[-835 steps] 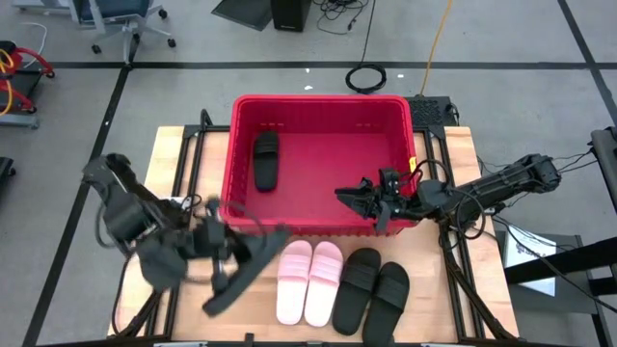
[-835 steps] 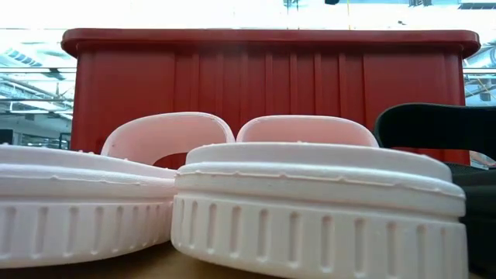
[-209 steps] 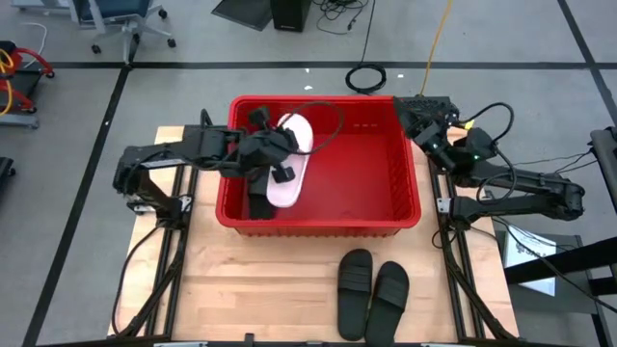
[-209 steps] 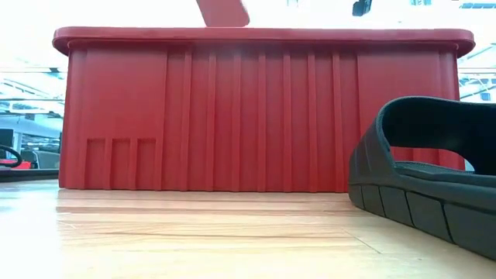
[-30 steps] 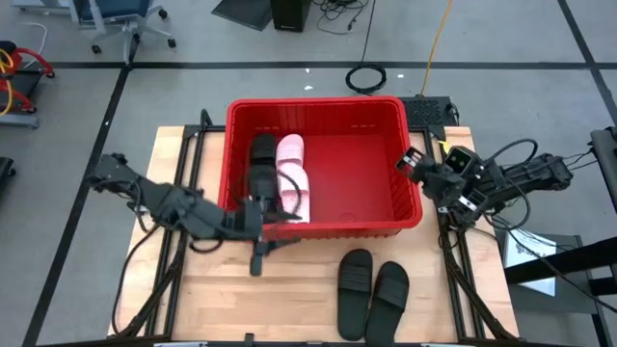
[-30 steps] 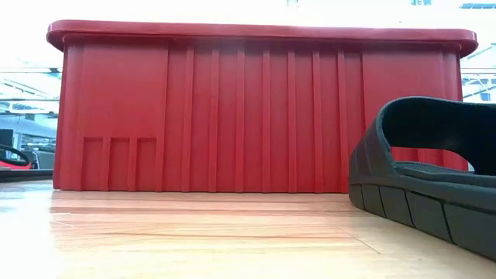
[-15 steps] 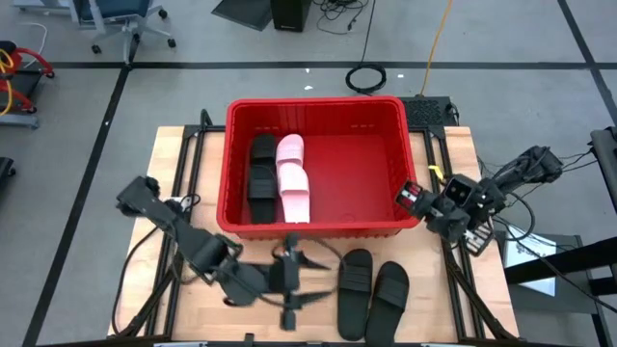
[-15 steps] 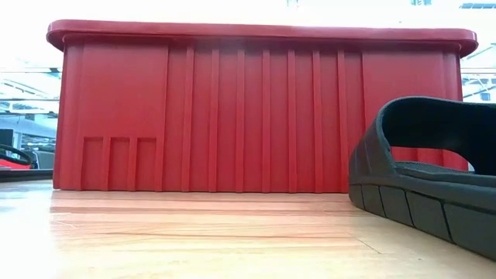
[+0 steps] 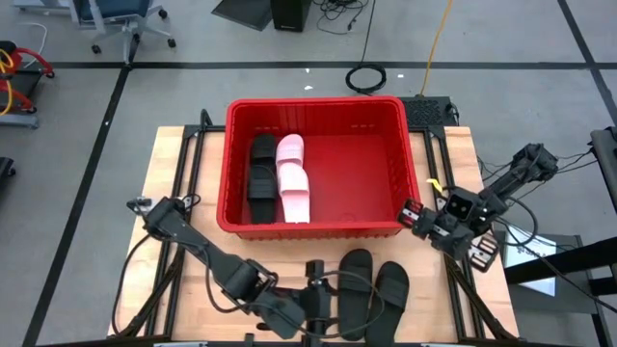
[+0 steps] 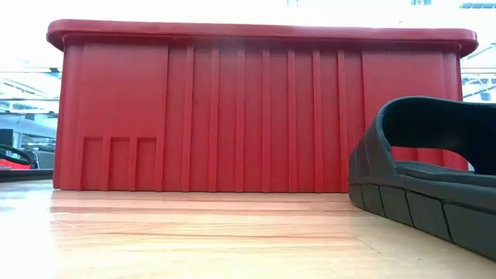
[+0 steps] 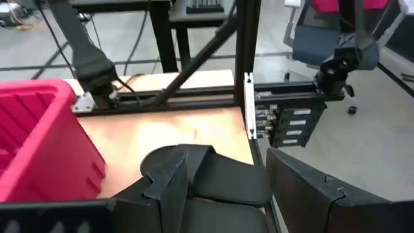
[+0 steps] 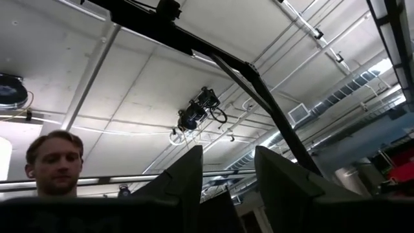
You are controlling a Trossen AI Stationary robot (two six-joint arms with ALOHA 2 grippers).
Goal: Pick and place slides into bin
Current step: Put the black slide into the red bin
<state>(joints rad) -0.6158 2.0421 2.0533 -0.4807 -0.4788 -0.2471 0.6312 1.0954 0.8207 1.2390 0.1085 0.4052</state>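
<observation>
L gripper (image 9: 318, 299) raised beside black slides (image 9: 371, 289)

Robotics lab: concrete floor (image 9: 193, 39) with taped lines, office chair (image 9: 120, 21), floor cables (image 9: 366, 75), exposed ceiling ducts (image 12: 336, 97).

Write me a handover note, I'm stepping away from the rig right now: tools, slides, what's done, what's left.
Left tool: open, empty, raised over the table's front edge, beside the two black slides on the table.
Right tool: open, empty, off the bin's right front corner, its camera facing the ceiling.
Done: four slides in the bin's left part, two black, two pink.
Left: the black pair on the table.
</observation>
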